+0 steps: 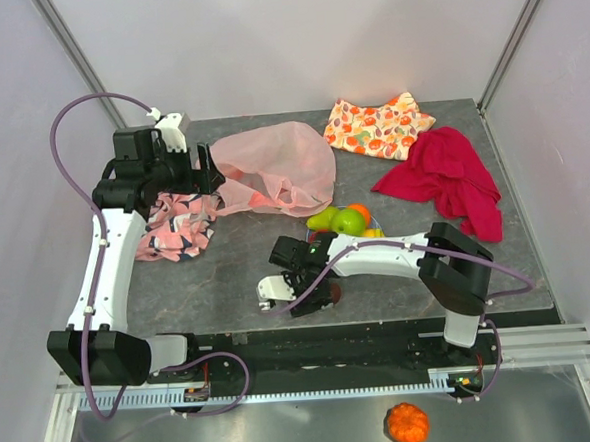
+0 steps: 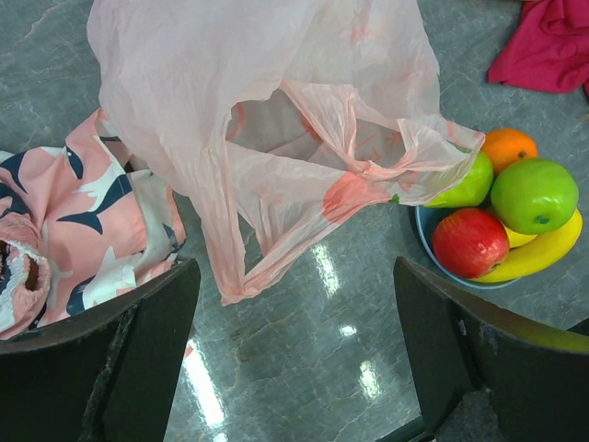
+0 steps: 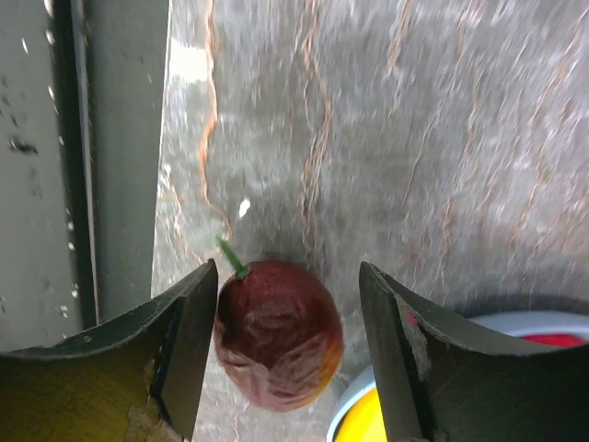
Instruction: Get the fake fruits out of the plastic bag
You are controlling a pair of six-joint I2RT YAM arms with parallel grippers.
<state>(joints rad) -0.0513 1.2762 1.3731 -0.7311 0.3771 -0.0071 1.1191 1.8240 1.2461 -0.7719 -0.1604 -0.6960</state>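
The pink plastic bag (image 1: 272, 167) lies crumpled at the back of the table, its handle loops (image 2: 230, 267) trailing toward my left gripper (image 2: 294, 276). That gripper is open high above the table. A blue plate (image 2: 425, 241) holds a red apple (image 2: 469, 241), green apple (image 2: 534, 193), orange (image 2: 509, 147), banana (image 2: 543, 249) and pear (image 2: 465, 184). My right gripper (image 3: 287, 276) is open around a dark purple fruit (image 3: 276, 336) lying on the table beside the plate. The fruit touches the left finger, and a gap shows at the right finger.
A pink-and-black cloth (image 1: 180, 223) lies under the left arm. A fruit-print cloth (image 1: 379, 126) and a red cloth (image 1: 448, 177) lie at the back right. The table's front edge (image 3: 120, 138) runs just beside the purple fruit. A small orange pumpkin (image 1: 408, 424) sits below the table.
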